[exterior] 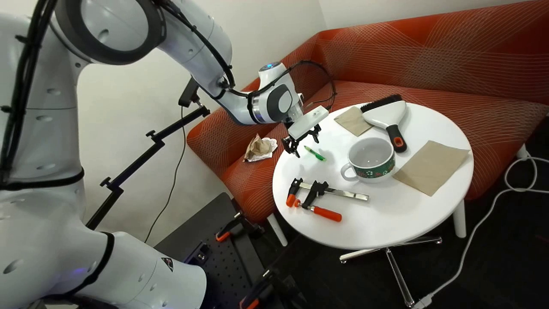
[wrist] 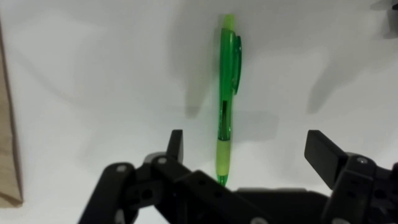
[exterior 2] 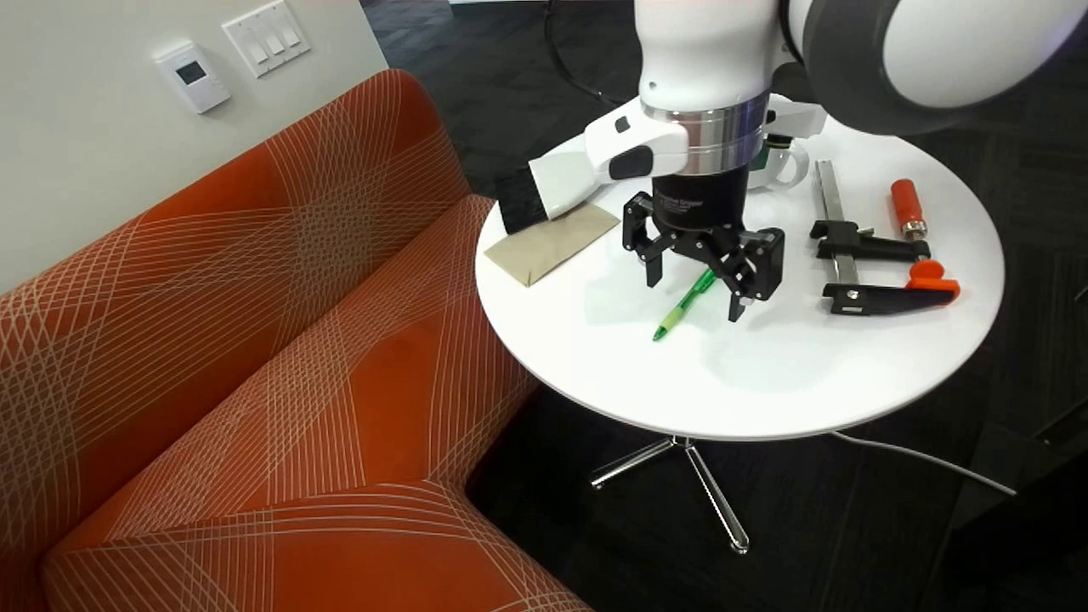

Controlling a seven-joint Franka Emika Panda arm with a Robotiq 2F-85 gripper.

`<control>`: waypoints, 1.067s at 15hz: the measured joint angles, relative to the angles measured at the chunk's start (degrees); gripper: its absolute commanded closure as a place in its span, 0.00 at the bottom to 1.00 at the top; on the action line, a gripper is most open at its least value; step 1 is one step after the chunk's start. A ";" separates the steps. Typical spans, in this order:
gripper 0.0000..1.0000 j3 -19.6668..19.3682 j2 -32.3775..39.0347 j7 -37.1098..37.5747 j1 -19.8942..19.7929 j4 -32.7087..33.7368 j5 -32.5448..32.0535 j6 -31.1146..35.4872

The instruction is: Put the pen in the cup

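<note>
The short green pen (exterior: 315, 153) lies flat on the round white table; it also shows in an exterior view (exterior 2: 682, 308) and in the wrist view (wrist: 227, 87). My gripper (exterior: 306, 143) is open and empty above the pen. In the wrist view the pen's lower part lies between the spread fingers (wrist: 244, 140), nearer the left finger, and its tip is partly hidden by the gripper. The wide whitish mug (exterior: 372, 171) with a green patterned band stands upright, its handle toward the pen. In an exterior view the mug (exterior 2: 775, 167) is mostly hidden behind the wrist.
A red-handled bar clamp (exterior: 315, 194) lies beside the mug and pen. A white brush (exterior: 388, 116) and brown papers (exterior: 431, 167) lie around the mug. An orange sofa (exterior: 429, 60) borders the table (exterior: 369, 234). Crumpled paper (exterior: 259, 148) sits on the sofa.
</note>
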 measured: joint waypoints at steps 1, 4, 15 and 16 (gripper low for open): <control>0.25 -0.08 0.33 0.00 0.13 0.32 -0.10 0.00; 0.44 -0.16 1.24 0.00 0.25 1.22 -0.26 0.00; 0.97 -0.31 2.31 0.55 0.26 2.74 -0.30 0.19; 0.97 -0.36 2.18 1.42 0.24 2.75 -0.22 0.41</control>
